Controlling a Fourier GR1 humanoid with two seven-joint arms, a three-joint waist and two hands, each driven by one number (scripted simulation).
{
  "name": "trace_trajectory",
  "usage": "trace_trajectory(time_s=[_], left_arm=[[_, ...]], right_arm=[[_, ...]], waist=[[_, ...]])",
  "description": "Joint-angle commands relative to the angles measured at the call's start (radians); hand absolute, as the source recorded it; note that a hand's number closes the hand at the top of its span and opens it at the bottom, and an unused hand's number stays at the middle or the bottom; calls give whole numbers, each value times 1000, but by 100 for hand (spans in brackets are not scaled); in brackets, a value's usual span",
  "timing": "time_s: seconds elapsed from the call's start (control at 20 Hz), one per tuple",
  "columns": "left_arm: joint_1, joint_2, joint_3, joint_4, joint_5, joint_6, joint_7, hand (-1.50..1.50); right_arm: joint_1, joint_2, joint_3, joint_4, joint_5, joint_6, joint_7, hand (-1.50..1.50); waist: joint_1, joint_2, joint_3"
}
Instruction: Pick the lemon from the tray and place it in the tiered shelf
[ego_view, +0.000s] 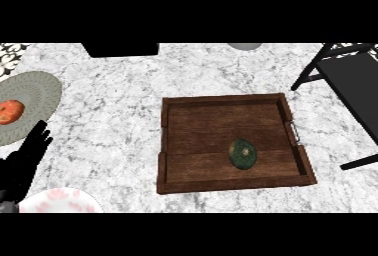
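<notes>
Head view: no readable writing; green lemon (242, 153) lies in wooden tray (221, 107).

We record one small oval fruit, dark green with a brownish spot at its centre, the lemon (242, 153), lying on its own toward the lower right of the floor of a square dark brown wooden tray (193, 127) with raised walls and a metal handle on its right side. We also list a black tiered shelf (353, 85) with slanting legs at the counter's right edge, well apart from the lemon.
</notes>
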Motion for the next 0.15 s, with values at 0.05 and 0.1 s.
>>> trace_trajectory(time_s=[0.05, 0.1], left_arm=[[48, 2, 18, -5, 5, -1, -17, 0], [20, -5, 8, 4, -2, 12, 8, 0]], right_arm=[[-30, -7, -9, -184, 20, 331, 137, -150], [-59, 1, -28, -190, -2, 356, 121, -150]], waist=[[-14, -12, -3], [-35, -16, -2]])
